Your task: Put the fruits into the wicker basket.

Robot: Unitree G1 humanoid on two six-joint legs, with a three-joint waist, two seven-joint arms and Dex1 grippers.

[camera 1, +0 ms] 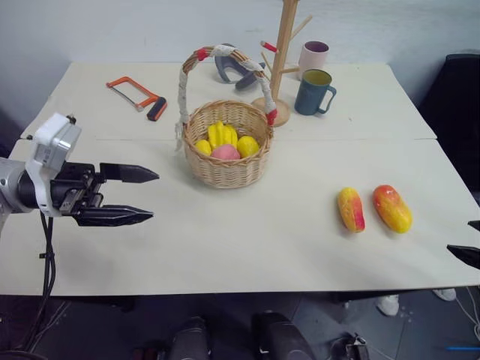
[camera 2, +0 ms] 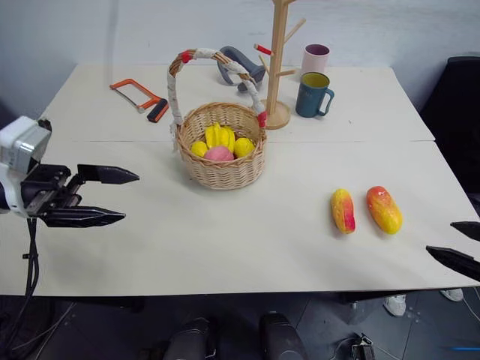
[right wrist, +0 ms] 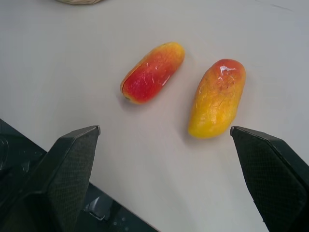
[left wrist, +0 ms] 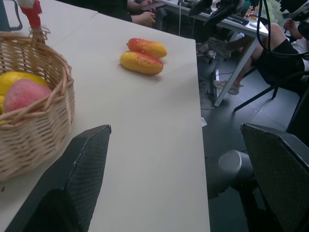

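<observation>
Approaching fruits, both on table, right of wicker basket [camera 1: 225, 154].
Right end effector [right wrist: 164, 159] spread wide; nearer mango [right wrist: 217, 98] best straddled across its narrow width before closing. Left end effector [camera 1: 131, 195] spread, idle.

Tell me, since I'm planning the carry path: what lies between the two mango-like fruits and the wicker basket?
Nothing: in the left eye view only bare cream tabletop separates the two yellow-red oval fruits from the round tan wicker basket.
</observation>
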